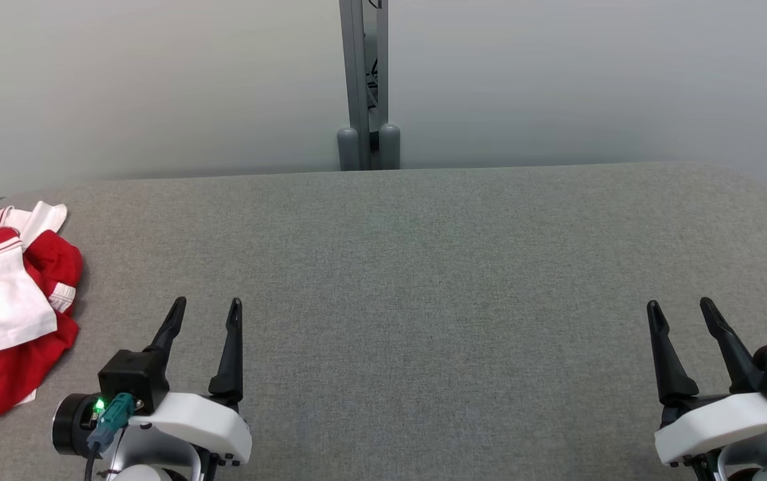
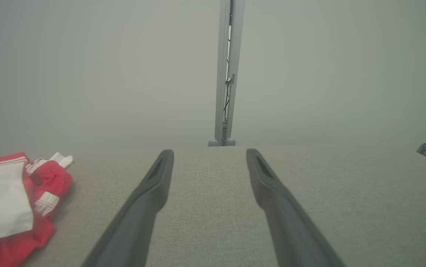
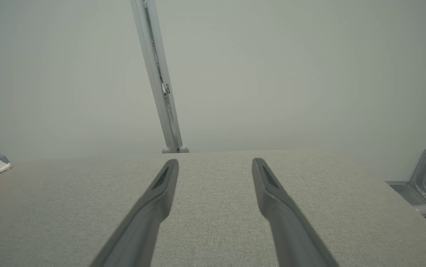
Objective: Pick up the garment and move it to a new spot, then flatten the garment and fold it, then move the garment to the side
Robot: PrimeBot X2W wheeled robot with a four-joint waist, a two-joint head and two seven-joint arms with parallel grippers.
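One garment (image 1: 3, 300), poss. shorts; 2 splayed tools, left tool (image 1: 208, 302), right tool (image 1: 679, 302).

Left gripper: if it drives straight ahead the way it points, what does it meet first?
Nothing on the table: the left gripper is open and points across its bare top. The garment lies off to its left. Past the far edge it would likely reach the post, though depth is unclear.

garment (image 1: 3, 300) crumpled at left edge of table (image 1: 423, 267) | left hand (image 1: 208, 304) spread, beside garment | right hand (image 1: 679, 304) spread, far right
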